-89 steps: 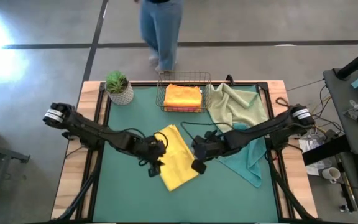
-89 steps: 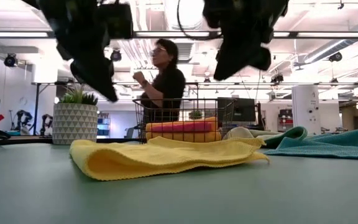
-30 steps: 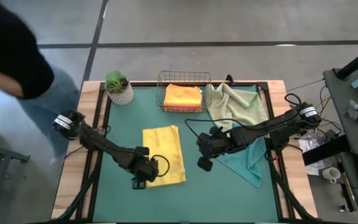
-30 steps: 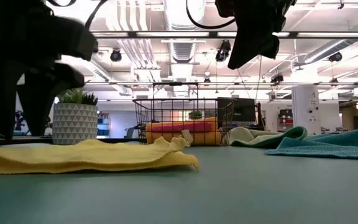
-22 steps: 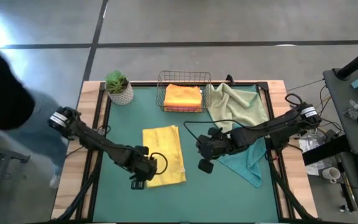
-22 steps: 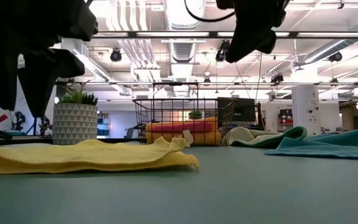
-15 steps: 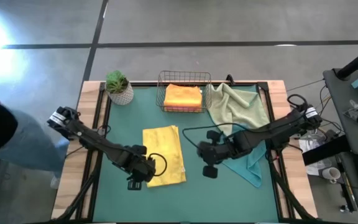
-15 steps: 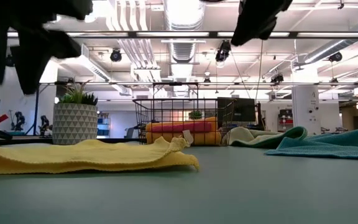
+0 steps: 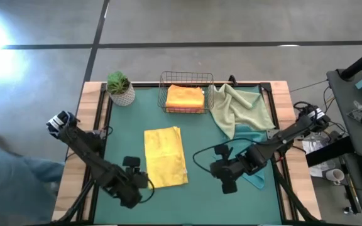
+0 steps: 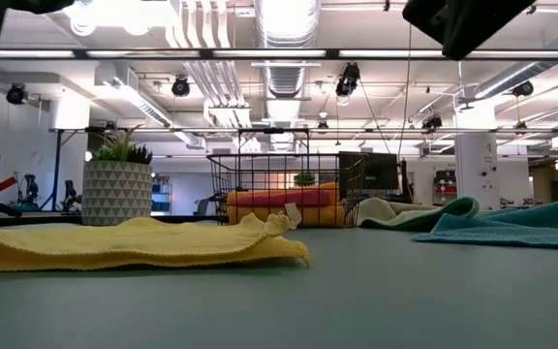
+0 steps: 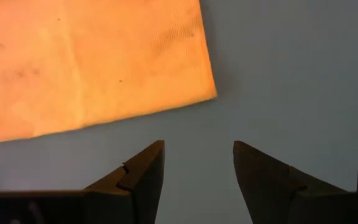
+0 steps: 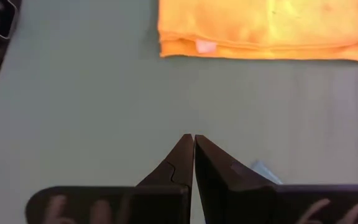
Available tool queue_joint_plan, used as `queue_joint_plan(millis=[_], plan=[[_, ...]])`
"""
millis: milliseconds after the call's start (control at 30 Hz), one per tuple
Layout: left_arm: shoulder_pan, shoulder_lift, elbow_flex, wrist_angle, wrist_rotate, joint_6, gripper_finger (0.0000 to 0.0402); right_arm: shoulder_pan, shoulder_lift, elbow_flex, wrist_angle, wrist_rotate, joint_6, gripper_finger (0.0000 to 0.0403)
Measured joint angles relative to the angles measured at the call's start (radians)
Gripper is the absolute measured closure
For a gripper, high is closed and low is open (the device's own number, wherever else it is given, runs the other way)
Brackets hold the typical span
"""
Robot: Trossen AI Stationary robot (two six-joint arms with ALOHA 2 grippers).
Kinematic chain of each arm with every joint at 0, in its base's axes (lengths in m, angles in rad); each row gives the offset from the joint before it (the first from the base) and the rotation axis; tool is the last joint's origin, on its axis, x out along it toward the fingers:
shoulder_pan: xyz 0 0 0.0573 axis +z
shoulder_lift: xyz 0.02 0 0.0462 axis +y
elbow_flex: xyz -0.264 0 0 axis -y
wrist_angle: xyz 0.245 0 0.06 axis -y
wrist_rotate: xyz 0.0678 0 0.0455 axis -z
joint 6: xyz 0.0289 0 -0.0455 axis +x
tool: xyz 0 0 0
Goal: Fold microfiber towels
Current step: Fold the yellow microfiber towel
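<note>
The left tool (image 9: 132,181), seen from above, hangs low near the front of the surface (image 9: 200,194) just beside the near left corner of the yellow towel (image 9: 164,157), its fingers partly open and holding nothing, while the right tool (image 9: 227,177) hovers to the towel's right with its fingers pressed together and empty, close to the teal towel (image 9: 254,177) whose edge peeks out under that arm; the sage towel (image 9: 237,107) lies crumpled at the back right and an orange towel (image 9: 185,97) sits folded in the wire basket (image 9: 166,78) beside the potted plant (image 9: 120,88). From the level camera the yellow towel (image 10: 134,242) lies flat but rippled, its layers loose at the near edge, so a careless pinch may catch only the top layer and drag the fold open. The left wrist camera shows the towel corner (image 11: 205,93) ahead of the parted fingers (image 11: 143,171), apart from them; a descent short of that corner would likely close on the bare surface. The right wrist camera shows the closed fingertips (image 12: 193,152) aimed at bare surface, the yellow towel's folded edge (image 12: 260,46) well beyond; unless that tool parts its fingers first, it can only push the cloth and skew it, and its arm may snag the teal towel.
</note>
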Motion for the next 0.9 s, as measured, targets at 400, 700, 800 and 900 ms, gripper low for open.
queue_joint_plan(millis=[400,700,800,900], plan=[[-0.055,0.171,0.017,0.067,-0.023,-0.088,0.0226,0.009,0.135,-0.021,0.221,-0.007,-0.129,0.0378],[-0.055,0.225,0.026,0.144,-0.027,-0.088,0.0226,0.007,0.253,0.039,0.254,0.001,-0.316,0.0299],[-0.055,0.225,0.013,0.221,-0.081,-0.087,0.0226,0.005,0.289,0.043,0.296,0.001,-0.409,0.0276],[-0.055,0.230,-0.001,0.268,-0.113,-0.087,0.0226,-0.001,0.325,0.043,0.347,0.001,-0.477,0.0258]])
